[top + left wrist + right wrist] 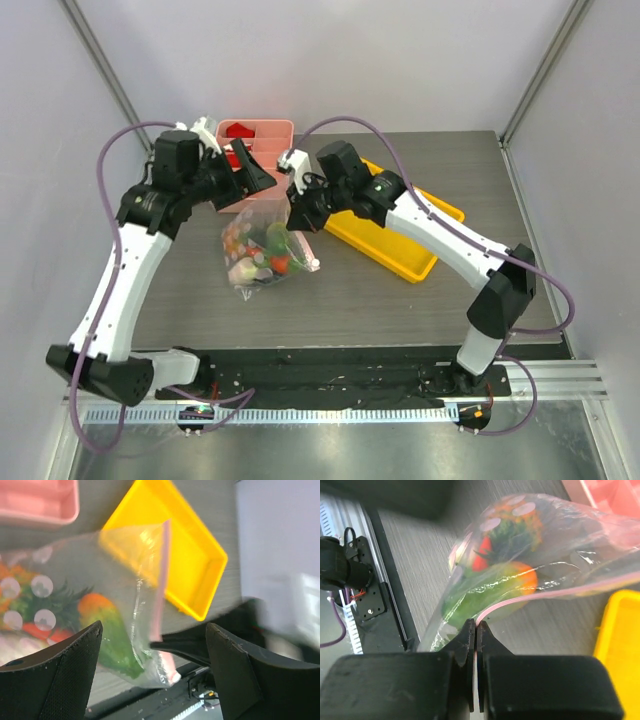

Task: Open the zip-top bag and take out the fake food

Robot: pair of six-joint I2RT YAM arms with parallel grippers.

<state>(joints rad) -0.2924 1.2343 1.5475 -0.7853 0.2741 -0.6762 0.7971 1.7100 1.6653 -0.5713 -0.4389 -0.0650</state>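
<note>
The clear zip-top bag (262, 245) hangs half lifted off the table, its pale pink zip strip (161, 590) along the right edge. Inside is the fake food: an orange-green mango (520, 580), a pineapple with a green top (512, 525), and red and white pieces. My right gripper (298, 218) is shut on the zip strip, as the right wrist view (477, 627) shows, and holds that edge up. My left gripper (258, 175) is open just behind the bag's top. In the left wrist view (154, 627) the bag's edge lies beyond its spread fingers.
A yellow tray (415, 235) lies right of the bag, under the right arm. A pink divided tray (275, 135) with red pieces stands at the back, behind the left gripper. The black mounting rail (330, 375) runs along the near edge.
</note>
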